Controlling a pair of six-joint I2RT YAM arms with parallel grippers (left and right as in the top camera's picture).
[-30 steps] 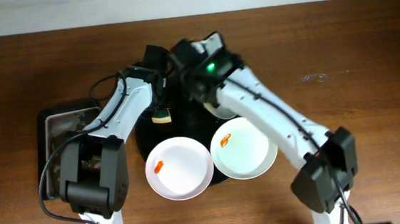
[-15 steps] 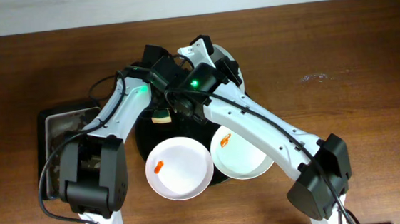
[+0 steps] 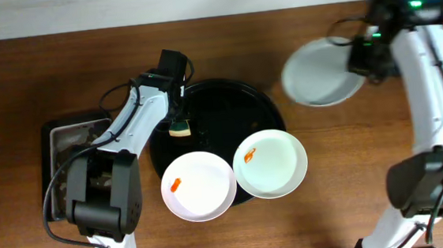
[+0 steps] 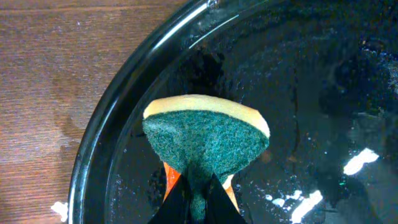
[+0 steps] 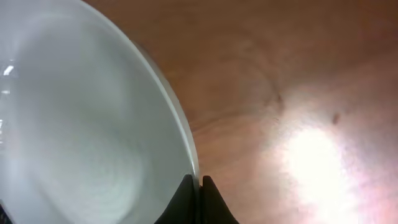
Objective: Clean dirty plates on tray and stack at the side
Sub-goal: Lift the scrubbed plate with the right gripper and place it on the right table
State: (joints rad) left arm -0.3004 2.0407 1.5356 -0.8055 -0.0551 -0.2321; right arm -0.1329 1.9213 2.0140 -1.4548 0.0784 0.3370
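green scouring pad is in the middle of the left wrist view: the left gripper [image 4: 194,200] has its fingers pinched narrow on the sponge [image 4: 205,140], green face toward the camera, yellow foam along the far edge. a little orange shows on either side of the fingers; what it is cannot be told. the sponge hangs over the wet black floor of the tray [image 4: 112,106], just inside its left rim.

the right gripper [image 5: 198,185] is closed on the rim of the held plate [image 5: 81,124], fingertips nipping the edge. from overhead this plate shows as an oval with its long axis running left to right, so it is tilted, hollow side up. it sits just right of the tray, right of the table's middle, gripped at its right edge. whether it touches the wood cannot be told.

on the tray's near edge lie the left plate [image 3: 203,193] and the right plate [image 3: 281,171], flat, hollow up, side by side and about touching, each marked orange toward its left side. both overhang the near rim.

the table is dark brown wood with a bright glare patch in the right wrist view. a small tray [image 3: 58,135], black and rectangular, sits to the left under the left arm. a strip of white wall [image 3: 117,5] runs along the far edge.
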